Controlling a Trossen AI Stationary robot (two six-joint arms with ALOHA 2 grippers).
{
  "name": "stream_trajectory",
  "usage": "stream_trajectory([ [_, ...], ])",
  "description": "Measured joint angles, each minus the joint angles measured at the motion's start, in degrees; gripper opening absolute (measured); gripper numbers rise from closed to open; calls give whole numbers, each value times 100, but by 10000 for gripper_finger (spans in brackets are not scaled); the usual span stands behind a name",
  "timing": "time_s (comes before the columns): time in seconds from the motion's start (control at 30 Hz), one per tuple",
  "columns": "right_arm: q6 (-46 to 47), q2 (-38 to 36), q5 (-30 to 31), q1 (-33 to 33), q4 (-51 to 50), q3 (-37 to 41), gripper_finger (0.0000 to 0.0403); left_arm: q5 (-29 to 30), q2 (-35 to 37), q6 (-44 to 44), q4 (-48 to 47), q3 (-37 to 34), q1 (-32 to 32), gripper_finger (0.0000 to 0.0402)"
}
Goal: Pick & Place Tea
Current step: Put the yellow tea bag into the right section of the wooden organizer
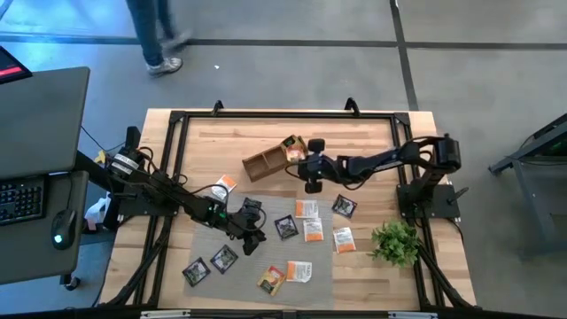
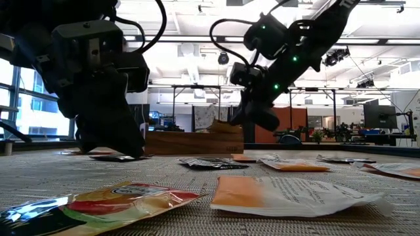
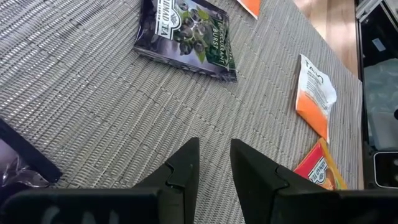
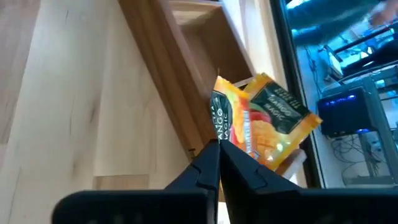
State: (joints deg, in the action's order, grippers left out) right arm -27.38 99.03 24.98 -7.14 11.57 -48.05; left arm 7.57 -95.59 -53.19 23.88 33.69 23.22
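Several flat tea sachets, black, orange and white, lie on a grey woven mat (image 1: 266,252). An orange mango sachet (image 4: 273,118) stands tilted in the end compartment of a wooden box (image 1: 263,162) at the table's far middle. My right gripper (image 4: 216,149) is shut, its tips at that sachet's near edge. My left gripper (image 3: 214,165) hovers low over the mat with a narrow gap between its fingers and nothing in it. A black sachet (image 3: 186,31) lies flat ahead of it. My right gripper's shut fingertips (image 4: 208,155) meet the near lower edge (image 4: 219,134) of the orange sachet. Whether that edge is pinched between them or only touched, I cannot tell. The fingers slant down from the table's right side. The sachet leans against the box's wall (image 4: 180,124).
A small green plant (image 1: 396,241) stands at the near right of the table. An orange and white sachet (image 3: 314,93) lies on the mat near my left gripper. A person's legs (image 1: 159,35) show on the floor beyond the table. A desk with a keyboard (image 1: 22,199) stands left.
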Motion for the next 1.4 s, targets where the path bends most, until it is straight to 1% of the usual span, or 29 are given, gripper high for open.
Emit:
stream_trajectory([
  [0.17, -74, -145, -5, 3, 77, -23, 4, 0, 0, 1, 0, 2, 0, 90],
  [0.3, 226, -315, -529, -102, -26, -294, 2, -2, 0, 0, 0, 2, 0, 90],
  [0.37, 181, -324, -579, -165, -195, -513, 3, -7, 0, 0, 2, 4, 0, 90],
  [0.43, 124, -317, -422, -259, -649, -787, 2, -8, 0, 0, 0, 4, 2, 90],
  [0.5, 103, -315, -458, -405, -1303, -1120, 2, -40, 0, 0, 2, 4, 2, 90],
  [0.63, 228, -315, -957, -704, -2964, -1926, 1, -122, 0, 13, 2, 4, 2, 90],
  [0.7, 240, -315, -1346, -850, -3387, -2259, 1, -121, 0, 39, 8, 4, 0, 90],
  [0.73, 291, -315, -1680, -937, -3506, -2391, 1, -114, 0, 42, 9, 4, 0, 90],
  [0.8, 403, -308, -2317, -1111, -3620, -2566, 1, -60, 0, 44, 19, 4, -7, 90],
  [0.87, 436, -231, -2538, -1258, -3636, -2652, 1, 8, 2, 44, 28, 4, -74, 90],
  [0.93, 442, -120, -2576, -1379, -3729, -2660, 0, 35, 68, 47, -1, 2, -154, 90],
  [1.07, 437, 101, -2845, -1580, -4052, -2650, 0, 35, 276, 256, 8, 6, -384, 90],
  [1.17, 442, 238, -2906, -1643, -3982, -2649, 0, 35, 526, 522, 7, 4, -575, 90],
  [1.27, 439, 351, -3183, -1663, -3970, -2649, 0, -74, 885, 813, -121, 4, -772, 90],
  [1.33, 346, 433, -3158, -1661, -3974, -2649, 0, -179, 1160, 1033, -204, 4, -926, 90],
  [1.4, 265, 482, -2951, -1665, -3967, -2649, 0, -240, 1462, 1249, -479, 4, -1069, 90],
])
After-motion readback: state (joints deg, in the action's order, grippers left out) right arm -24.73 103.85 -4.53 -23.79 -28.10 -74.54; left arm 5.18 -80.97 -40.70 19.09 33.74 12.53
